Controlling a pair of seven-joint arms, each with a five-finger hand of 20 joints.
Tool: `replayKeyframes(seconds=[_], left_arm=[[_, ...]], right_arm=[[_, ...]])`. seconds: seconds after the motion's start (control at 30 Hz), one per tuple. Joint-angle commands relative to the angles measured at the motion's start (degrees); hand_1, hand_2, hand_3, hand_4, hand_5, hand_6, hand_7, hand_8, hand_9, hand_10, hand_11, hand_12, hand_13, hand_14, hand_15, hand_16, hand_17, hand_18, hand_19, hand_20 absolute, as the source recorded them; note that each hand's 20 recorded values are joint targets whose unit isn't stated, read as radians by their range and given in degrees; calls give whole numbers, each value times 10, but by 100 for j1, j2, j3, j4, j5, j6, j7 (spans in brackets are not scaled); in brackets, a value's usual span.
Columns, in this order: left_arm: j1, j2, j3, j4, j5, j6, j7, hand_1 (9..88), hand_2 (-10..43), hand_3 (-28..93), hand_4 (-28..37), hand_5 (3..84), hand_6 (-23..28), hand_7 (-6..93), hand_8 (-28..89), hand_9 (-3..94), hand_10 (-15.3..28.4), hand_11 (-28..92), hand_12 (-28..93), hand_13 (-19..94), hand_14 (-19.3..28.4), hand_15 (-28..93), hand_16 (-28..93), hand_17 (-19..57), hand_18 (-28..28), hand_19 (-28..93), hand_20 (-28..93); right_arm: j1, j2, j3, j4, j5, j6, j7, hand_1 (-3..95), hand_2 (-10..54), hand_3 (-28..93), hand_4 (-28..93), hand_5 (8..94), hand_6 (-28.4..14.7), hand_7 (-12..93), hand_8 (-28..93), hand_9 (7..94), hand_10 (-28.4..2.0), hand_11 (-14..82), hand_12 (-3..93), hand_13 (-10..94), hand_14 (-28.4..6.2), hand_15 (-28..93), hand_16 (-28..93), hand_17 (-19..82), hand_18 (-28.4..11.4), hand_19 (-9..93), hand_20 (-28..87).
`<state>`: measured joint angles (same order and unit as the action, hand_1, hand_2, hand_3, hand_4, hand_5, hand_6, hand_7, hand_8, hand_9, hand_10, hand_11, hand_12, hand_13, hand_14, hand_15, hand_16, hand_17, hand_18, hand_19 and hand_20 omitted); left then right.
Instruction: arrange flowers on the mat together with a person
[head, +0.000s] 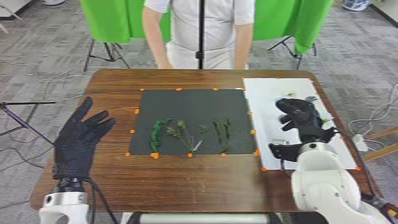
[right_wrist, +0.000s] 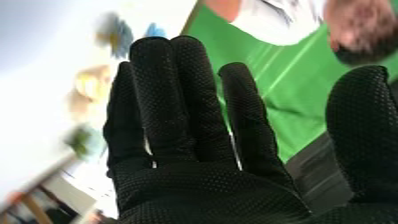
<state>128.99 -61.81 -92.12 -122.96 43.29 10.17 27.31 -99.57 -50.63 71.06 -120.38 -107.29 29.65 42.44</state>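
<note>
Head view, right side: our right hand (head: 305, 118) hangs beside flowers (head: 290, 94), fingers straight, loosely spread; let's pinch one low, gently.

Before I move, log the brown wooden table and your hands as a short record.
Mat: dark grey rectangle, orange marks around its edge
On mat: slender green stems, side by side
Sheet: long, white, right of mat
On sheet: small pale bloom and blue bloom, toward far end
Left hand: black-gloved, open, left of mat
Right hand: black-gloved, open, over sheet
</note>
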Motion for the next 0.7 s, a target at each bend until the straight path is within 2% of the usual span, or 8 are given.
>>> replayKeyframes(seconds=[0.03, 0.1, 0.13, 0.2, 0.23, 0.33, 0.43, 0.7], left_arm=[[17, 122, 44, -28, -88, 110, 151, 220, 85, 751, -273, 316, 56, 116, -92, 374, 187, 247, 108, 307, 245, 471, -80, -15, 267, 692, -112], [19, 102, 27, -30, -75, 94, 137, 220, 85, 751, -273, 316, 56, 116, -92, 373, 187, 247, 109, 307, 245, 471, -80, -15, 267, 692, -111], [7, 92, 21, -29, -109, 63, 125, 220, 85, 751, -273, 316, 56, 117, -92, 374, 187, 248, 109, 307, 245, 471, -79, -15, 267, 693, -111], [-3, 134, 56, -17, -289, 6, 223, 220, 86, 751, -273, 315, 56, 117, -92, 374, 187, 248, 109, 307, 245, 471, -79, -15, 267, 693, -111], [-18, 149, 73, -9, -326, -1, 258, 220, 86, 751, -273, 315, 56, 117, -92, 374, 187, 248, 109, 307, 245, 472, -79, -15, 267, 693, -111], [-7, 182, 81, -5, -303, 41, 283, 221, 86, 751, -272, 315, 56, 117, -92, 374, 188, 249, 109, 308, 245, 473, -79, -15, 268, 693, -111], [-30, 186, 81, 3, -320, 23, 272, 221, 85, 752, -272, 315, 56, 117, -92, 374, 187, 249, 110, 309, 246, 474, -80, -14, 268, 695, -110], [-103, 239, 142, 35, -345, 15, 350, 220, 85, 752, -273, 316, 57, 118, -91, 375, 187, 252, 109, 309, 246, 476, -81, -14, 268, 695, -111]], right_arm=[[940, 271, -405, 438, -1701, -1071, 1595, 229, 29, 726, -243, 467, -20, 174, -132, 598, -184, 429, 196, 553, -161, 693, 112, 149, -237, 645, 249], [1070, 254, -504, 568, -1733, -1308, 1672, 241, 26, 722, -243, 473, -19, 177, -132, 611, -183, 433, 195, 571, -159, 690, 112, 155, -240, 652, 250], [1126, 247, -544, 623, -1726, -1443, 1698, 247, 24, 718, -243, 478, -18, 179, -132, 616, -181, 436, 196, 577, -157, 689, 113, 158, -241, 654, 249], [1232, 230, -645, 748, -1777, -1675, 1762, 257, 19, 719, -241, 483, -16, 181, -133, 623, -179, 437, 196, 583, -156, 687, 114, 160, -242, 656, 248], [1285, 242, -704, 801, -1787, -1740, 1787, 262, 17, 718, -241, 484, -15, 181, -134, 624, -179, 436, 195, 585, -156, 685, 115, 161, -241, 656, 247], [1457, 237, -906, 964, -1851, -1833, 1807, 278, 9, 718, -241, 490, -9, 186, -137, 633, -179, 426, 191, 589, -155, 679, 118, 161, -242, 657, 243], [1626, 227, -1107, 1102, -1928, -1959, 1817, 286, 4, 720, -244, 493, -6, 187, -139, 639, -179, 419, 191, 595, -153, 672, 120, 162, -243, 659, 240], [1990, 141, -1467, 1547, -1863, -2262, 1956, 306, -8, 723, -247, 498, 2, 184, -140, 650, -175, 401, 189, 607, -150, 656, 125, 164, -245, 659, 232]])
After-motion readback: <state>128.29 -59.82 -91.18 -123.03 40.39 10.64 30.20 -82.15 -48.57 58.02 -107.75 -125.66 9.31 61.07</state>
